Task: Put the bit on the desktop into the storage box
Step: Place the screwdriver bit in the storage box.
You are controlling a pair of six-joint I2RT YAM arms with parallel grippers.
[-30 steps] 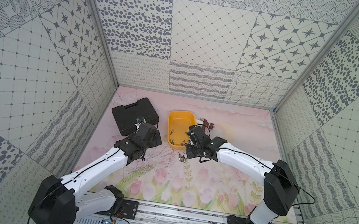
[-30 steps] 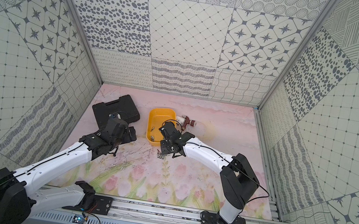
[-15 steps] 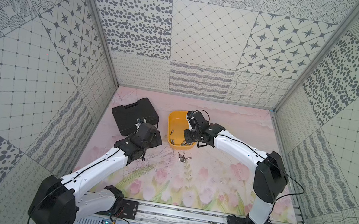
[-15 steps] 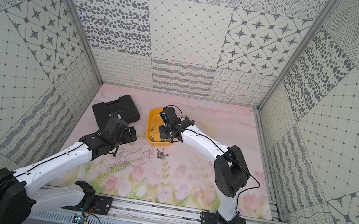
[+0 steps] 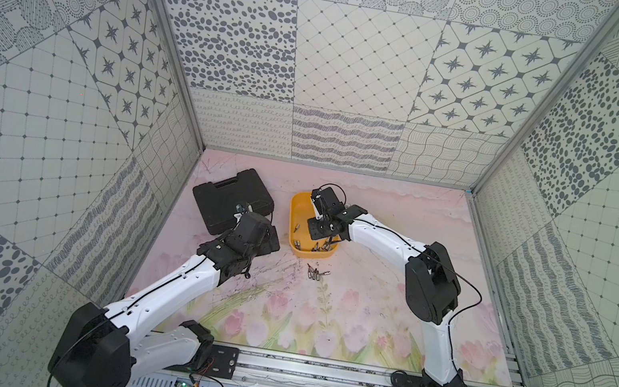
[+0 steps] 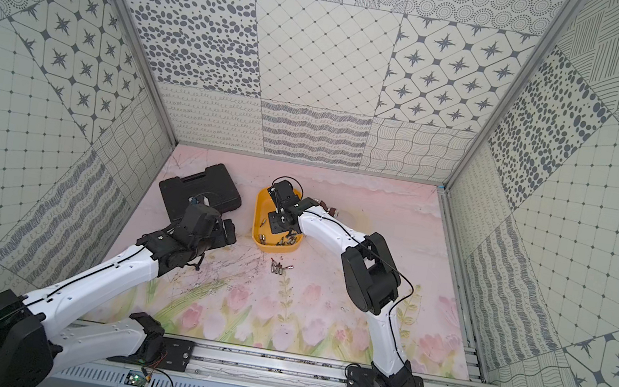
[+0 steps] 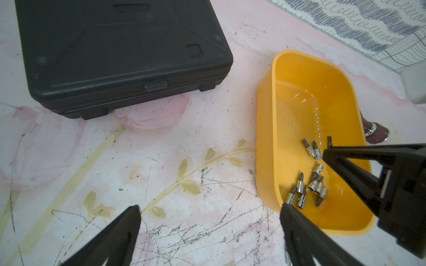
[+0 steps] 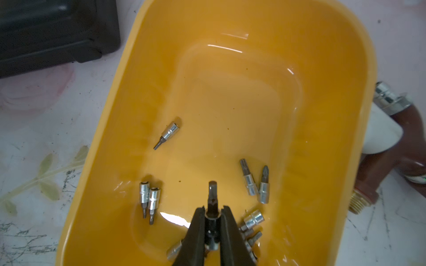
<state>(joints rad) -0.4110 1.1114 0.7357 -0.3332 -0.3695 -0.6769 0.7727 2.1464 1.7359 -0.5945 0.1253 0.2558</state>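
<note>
- Patterned grey-and-white panels wall in the cell, and the desk under them is pale pink with printed tulips and many dark scratches.
- From my top views, the yellow box sits at about 11 o'clock from the desk's middle. A closed black tool case lies at the box's 9 o'clock, apart from it.
- My right gripper is clenched on a bit, pinching its collar so the dark tip pokes out past the fingertips.
- That bit hangs within the box's walls, low over the floor. I cannot tell whether it touches the floor.
- Other bits lie on the box floor. Two pairs lie side by side, one lies alone, and a few are half hidden under my right fingers.
- A small cluster of loose bits lies on the desk at the box's 6 o'clock, near its wall but not touching it.
- My left gripper is released, with its fingers spread wide and nothing between them. It hovers over bare desk at the case's 4 o'clock, between case and box.
- A brown pipe fitting lies on the desk just beside the box, at its 2 o'clock.
</note>
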